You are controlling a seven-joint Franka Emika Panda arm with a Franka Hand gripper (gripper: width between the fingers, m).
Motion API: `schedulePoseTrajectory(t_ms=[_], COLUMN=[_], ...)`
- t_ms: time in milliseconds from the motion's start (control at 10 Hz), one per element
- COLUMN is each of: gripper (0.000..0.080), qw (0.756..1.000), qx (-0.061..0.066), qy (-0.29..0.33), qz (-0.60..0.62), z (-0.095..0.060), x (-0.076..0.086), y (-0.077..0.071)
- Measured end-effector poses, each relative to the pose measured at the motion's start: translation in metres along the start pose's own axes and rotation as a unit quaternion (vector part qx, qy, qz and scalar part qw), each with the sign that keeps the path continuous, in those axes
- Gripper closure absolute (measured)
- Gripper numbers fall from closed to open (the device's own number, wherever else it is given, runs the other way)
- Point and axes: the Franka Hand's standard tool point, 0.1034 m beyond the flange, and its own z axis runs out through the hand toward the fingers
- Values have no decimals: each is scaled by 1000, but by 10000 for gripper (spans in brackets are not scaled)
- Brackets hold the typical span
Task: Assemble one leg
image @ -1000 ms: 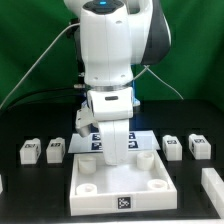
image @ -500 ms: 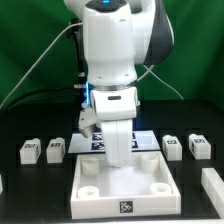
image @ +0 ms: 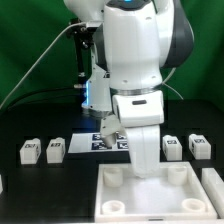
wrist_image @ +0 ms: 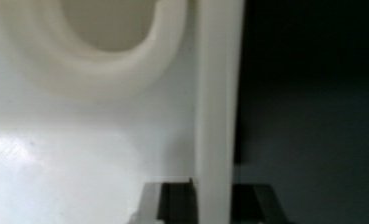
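Lower centre: the gripper (image: 147, 166) pinches the white tray (image: 150, 193) by its far wall; a slow, level drag seems wisest.

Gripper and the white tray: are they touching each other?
Touching. The wrist view shows the white tray's wall between the gripper's two dark fingertips, with no gap on either side.

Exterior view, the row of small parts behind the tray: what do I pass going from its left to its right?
First leg → second leg → marker board → third leg → fourth leg. The arm and the tray overlap the middle, so both are left out.
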Motion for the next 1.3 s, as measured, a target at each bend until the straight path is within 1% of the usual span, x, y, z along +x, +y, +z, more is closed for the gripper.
schedulePoseTrajectory(t_ms=[200, 300, 700, 800, 900, 1000, 1100, 1200, 1300], gripper=[739, 739, 739, 556, 422, 422, 241, 179, 179], qw=[1000, 1000, 1000, 1000, 1000, 1000, 1000, 1000, 1000], qx=[-8, -11, -11, -11, -11, -11, -11, -11, -11], qy=[5, 5, 5, 5, 5, 5, 5, 5, 5], qz=[-7, -8, -6, -6, -6, -5, -5, -5, -5], z=[1, 1, 1, 1, 1, 1, 1, 1, 1], x=[12, 12, 11, 11, 10, 10, 10, 9, 9], y=[6, 7, 7, 7, 7, 7, 7, 7, 7])
